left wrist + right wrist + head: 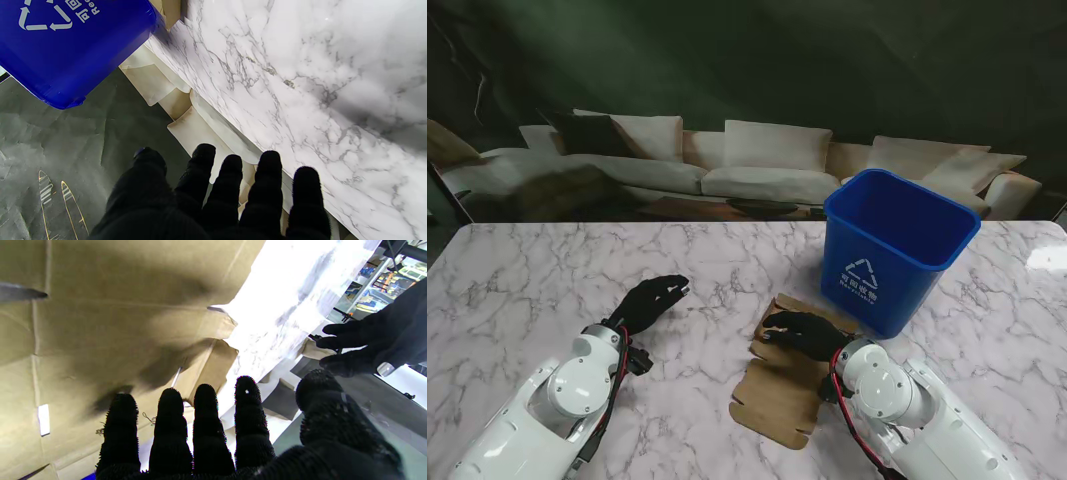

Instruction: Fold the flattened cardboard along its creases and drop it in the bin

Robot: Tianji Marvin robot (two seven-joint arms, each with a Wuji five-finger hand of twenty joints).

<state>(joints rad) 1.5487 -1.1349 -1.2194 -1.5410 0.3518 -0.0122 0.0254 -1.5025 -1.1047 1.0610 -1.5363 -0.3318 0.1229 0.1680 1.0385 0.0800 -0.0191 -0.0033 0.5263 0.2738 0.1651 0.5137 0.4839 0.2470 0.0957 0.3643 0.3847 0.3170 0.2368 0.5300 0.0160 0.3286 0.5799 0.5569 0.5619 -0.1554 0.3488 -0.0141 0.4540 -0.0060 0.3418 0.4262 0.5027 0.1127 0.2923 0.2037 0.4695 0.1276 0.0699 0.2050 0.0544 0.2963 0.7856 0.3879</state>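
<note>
- The flattened brown cardboard sheet (pixel 779 385) is seen lying flat on the white marble table (pixel 517 280), just beside the blue plastic recycling bin (pixel 897 245).
- The black-gloved right hand (pixel 805 331) is spread over the sheet's far end, fingers (pixel 170 420) apart, nothing gripped.
- The black-gloved left hand (pixel 649 300) is held empty, fingers apart, well left of the sheet.

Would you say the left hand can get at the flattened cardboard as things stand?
Probably yes: the left hand hangs open over bare marble, with nothing between it and the cardboard. The right hand already covers its far end.
</note>
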